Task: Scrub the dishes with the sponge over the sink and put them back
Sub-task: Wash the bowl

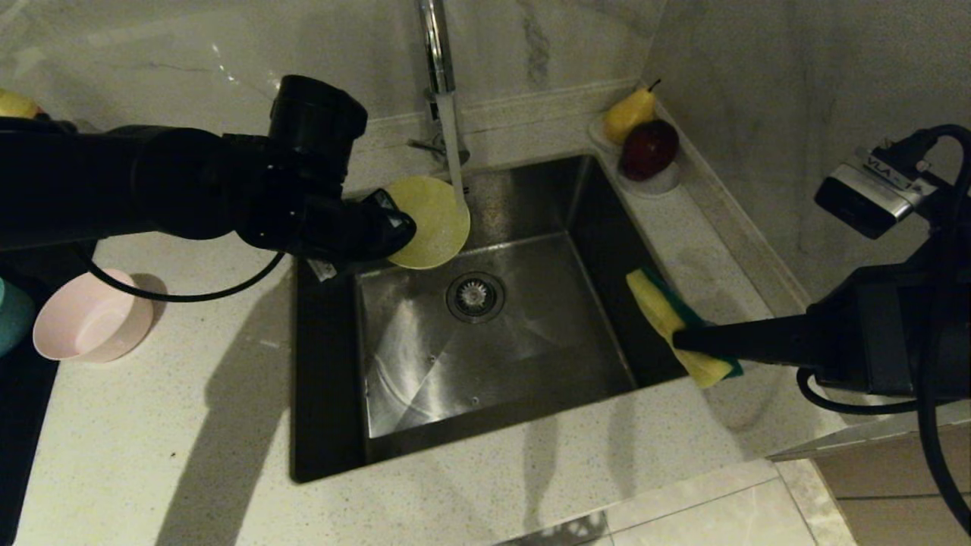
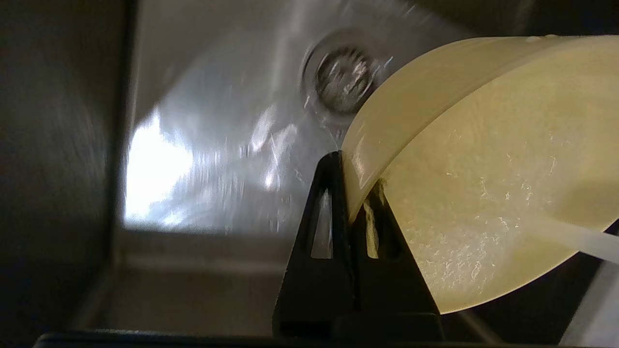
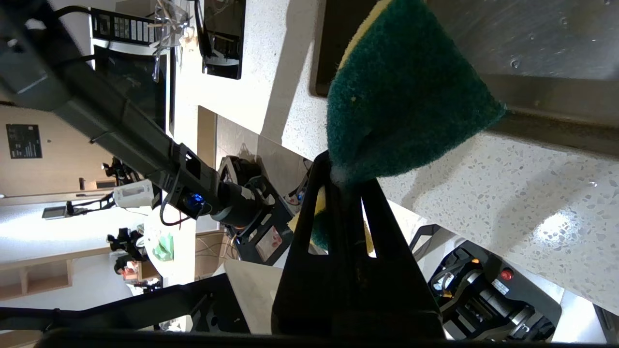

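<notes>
Water (image 2: 575,237) streams into yellow bowl (image 2: 483,193), head and left-wrist views only.

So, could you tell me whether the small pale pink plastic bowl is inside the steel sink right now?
No, the small pale pink plastic bowl sits on the speckled countertop to the left of the square stainless-steel sink, outside the basin.

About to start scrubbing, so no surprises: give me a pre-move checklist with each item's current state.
1. Left end effector clamped on yellow bowl rim: ok.
2. Bowl held above the sink: ok.
3. Water stream from the tap reaching the bowl: ok.
4. Right end effector clamped on sponge: ok.
5. Sponge touching the bowl: not ok, they are apart.
6. Pink bowl clean: cannot tell.
</notes>
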